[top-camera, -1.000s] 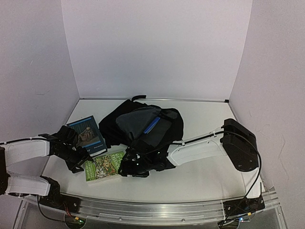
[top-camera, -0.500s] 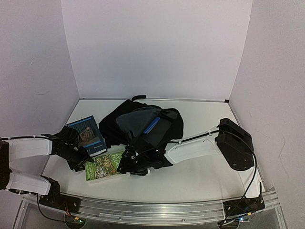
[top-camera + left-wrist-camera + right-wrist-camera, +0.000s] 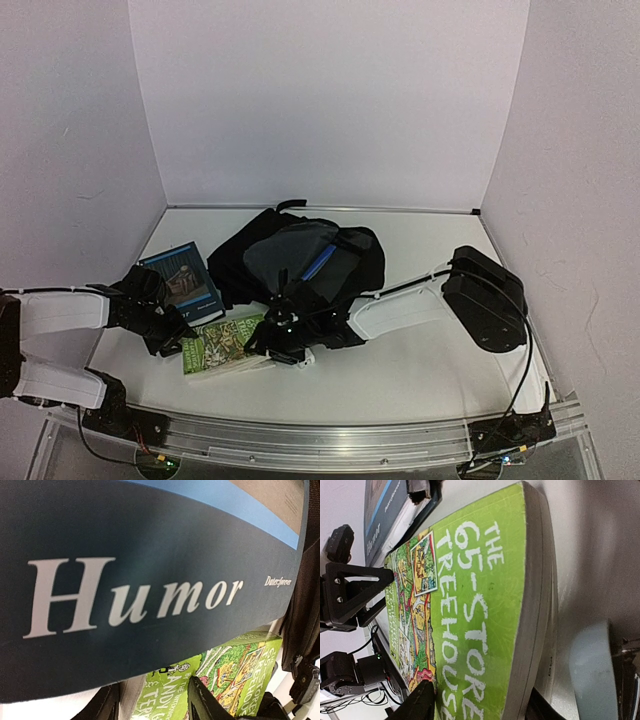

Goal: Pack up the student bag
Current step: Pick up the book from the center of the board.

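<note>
The student bag (image 3: 300, 262) lies open in the middle of the table, a black backpack with a grey lining. In front of it lies a green paperback, "The 65-Storey Treehouse" (image 3: 222, 345) (image 3: 480, 605). My right gripper (image 3: 262, 340) (image 3: 480, 710) is closing on the paperback's right edge, one finger on the cover and one under the pages. My left gripper (image 3: 178, 338) (image 3: 156, 702) is part open at its left edge, where the green cover (image 3: 225, 670) shows between the fingers. A dark blue book titled "Humor" (image 3: 183, 278) (image 3: 150, 580) lies just behind the left gripper.
White walls close in the table on the left, back and right. A blue stick-like item (image 3: 318, 262) lies in the bag's opening. The bag's black fabric (image 3: 307, 630) is close to the right of the left gripper. The metal rail (image 3: 320, 440) runs along the near edge.
Both grippers' jaws have narrowed onto the green book. The right arm has crept left, and the book's near right side has tipped up, showing its page edge.
</note>
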{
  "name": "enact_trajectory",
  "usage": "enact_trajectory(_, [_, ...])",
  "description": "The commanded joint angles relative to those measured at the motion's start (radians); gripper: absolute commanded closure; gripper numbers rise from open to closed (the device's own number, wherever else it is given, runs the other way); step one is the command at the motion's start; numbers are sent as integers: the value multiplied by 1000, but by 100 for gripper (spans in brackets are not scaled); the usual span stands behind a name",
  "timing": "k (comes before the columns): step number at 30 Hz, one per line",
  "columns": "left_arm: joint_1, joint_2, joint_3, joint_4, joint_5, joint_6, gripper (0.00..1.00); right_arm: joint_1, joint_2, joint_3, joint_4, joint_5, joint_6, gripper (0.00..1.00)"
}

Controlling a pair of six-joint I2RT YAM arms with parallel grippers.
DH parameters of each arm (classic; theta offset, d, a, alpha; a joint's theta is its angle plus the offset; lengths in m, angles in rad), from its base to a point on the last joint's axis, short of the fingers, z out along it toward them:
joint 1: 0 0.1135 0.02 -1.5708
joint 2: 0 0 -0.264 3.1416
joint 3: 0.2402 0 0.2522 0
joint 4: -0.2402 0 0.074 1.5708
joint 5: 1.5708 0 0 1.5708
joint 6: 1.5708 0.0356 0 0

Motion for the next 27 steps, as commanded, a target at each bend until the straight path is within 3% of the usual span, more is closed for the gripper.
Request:
enact_trajectory(1, [-4, 22, -23, 15, 32, -14, 55, 8, 19, -9, 106, -21, 37, 55])
enact_trajectory(5, [-4, -27, 0, -38, 5, -6, 52, 7, -44, -35, 108, 27, 19, 71])
enact_trajectory(11, [-5, -215, 93, -184, -81, 27, 29, 7, -180, -64, 112, 25, -86, 99])
enact_trajectory(14, [-5, -317, 169, -267, -154, 72, 14, 8, -250, -82, 113, -33, -137, 100])
enact_trajectory(18, [-4, -378, 295, -264, -161, 217, 9, 9, -351, -104, 112, -131, -206, 100])
enact_trajectory(21, [-5, -365, 382, -208, -80, 347, 9, 9, -437, -117, 88, -163, -265, 100])
enact_trajectory(27, [-10, -236, 473, -28, 402, 499, 9, -15, -576, -111, -17, -127, -391, 100])
